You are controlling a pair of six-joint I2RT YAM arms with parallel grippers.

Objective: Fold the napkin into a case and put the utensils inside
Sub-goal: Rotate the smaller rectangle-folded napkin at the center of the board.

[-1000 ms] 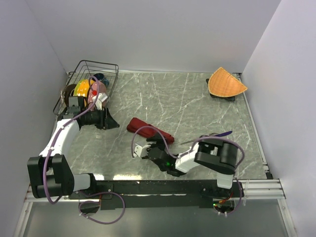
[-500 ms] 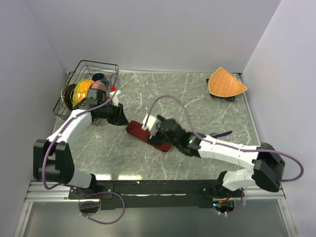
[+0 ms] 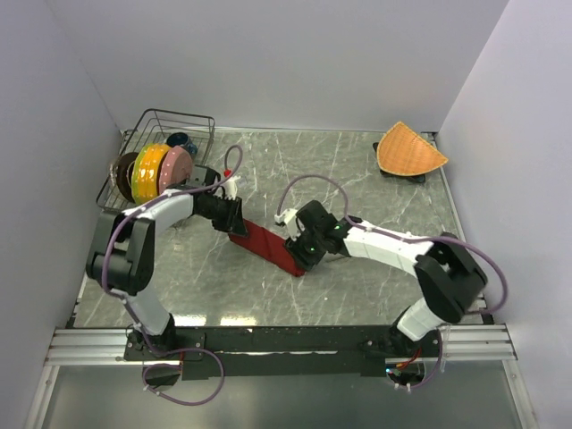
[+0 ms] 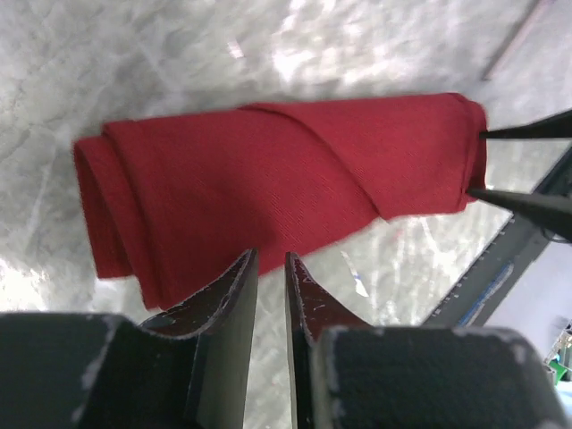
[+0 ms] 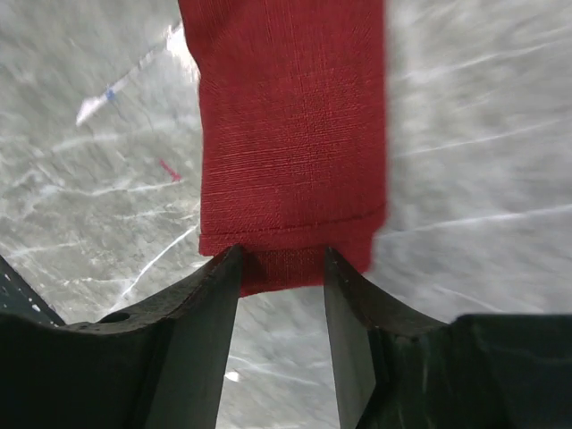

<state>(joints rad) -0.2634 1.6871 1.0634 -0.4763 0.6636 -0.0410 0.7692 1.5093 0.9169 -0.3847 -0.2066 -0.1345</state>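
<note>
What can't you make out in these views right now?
- The utensils: barely visible in the top view; the right arm may cover them.
- Left gripper: in the left wrist view its fingers overlap the napkin edge; grip unclear.
- Slim rod: left wrist view, blurred and cut by the top edge.

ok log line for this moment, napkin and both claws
napkin: folded strip, flat on table | left claw: at one end, nearly closed, grip unclear | right claw: open, astride other end
</note>
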